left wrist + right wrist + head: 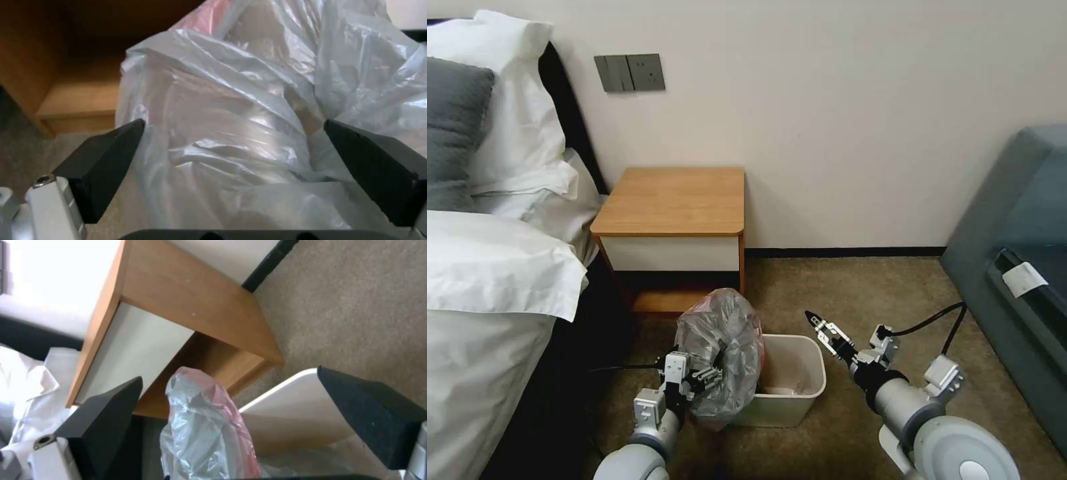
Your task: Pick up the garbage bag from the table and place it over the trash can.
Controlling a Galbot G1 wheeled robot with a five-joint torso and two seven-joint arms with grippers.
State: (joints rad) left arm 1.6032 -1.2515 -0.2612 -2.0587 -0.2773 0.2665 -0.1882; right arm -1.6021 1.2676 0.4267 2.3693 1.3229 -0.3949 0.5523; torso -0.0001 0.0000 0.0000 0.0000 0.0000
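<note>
From my seat, the garbage bag covers the left side of the trash can, so I can't tell whether the plastic is hooked over that rim. It also sits behind the fingertips of the left tool in the head view. The nightstand runs off the right wrist view's edge.

A bedroom: made bed with pillows beside a nightstand
</note>
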